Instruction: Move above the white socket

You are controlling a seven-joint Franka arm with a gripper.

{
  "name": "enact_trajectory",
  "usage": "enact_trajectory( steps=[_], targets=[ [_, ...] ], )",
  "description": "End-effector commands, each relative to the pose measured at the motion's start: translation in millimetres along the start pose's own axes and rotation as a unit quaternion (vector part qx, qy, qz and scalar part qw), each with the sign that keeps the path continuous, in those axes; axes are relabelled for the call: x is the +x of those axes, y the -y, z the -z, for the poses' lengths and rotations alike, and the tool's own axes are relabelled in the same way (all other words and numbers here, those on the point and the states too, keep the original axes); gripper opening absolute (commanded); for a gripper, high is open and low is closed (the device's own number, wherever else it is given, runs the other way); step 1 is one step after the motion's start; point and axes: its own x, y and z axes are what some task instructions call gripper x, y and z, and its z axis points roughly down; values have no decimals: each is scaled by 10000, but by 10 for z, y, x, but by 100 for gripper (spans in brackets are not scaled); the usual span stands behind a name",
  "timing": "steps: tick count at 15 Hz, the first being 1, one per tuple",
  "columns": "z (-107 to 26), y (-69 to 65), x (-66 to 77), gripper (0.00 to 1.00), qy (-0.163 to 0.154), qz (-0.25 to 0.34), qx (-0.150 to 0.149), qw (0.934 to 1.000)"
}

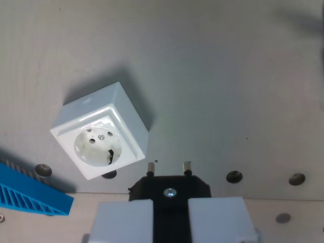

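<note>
Two pale jaws of the gripper point(170, 215) sit closed on a black plug point(170, 188) at the bottom edge, its two metal pins point(187, 167) pointing up the frame. Just beyond the pins, toward the wrist view's left, the white socket point(101, 130) stands on the grey desk point(228, 91), tilted, a blue ribbed plastic part point(30, 191) near its lower left. Farther out, dark round holes point(234, 176) dot the desk on the right.

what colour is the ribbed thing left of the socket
Bright blue, clearest in the wrist view.
</note>
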Motion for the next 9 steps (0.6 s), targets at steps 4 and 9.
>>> enact_trajectory(
  steps=[4,9],
  targets=[
    [-241,157,-216,0,-631,1328,-239,9888],
    [-458,291,-303,0,-554,1624,-260,9848]
  ],
)
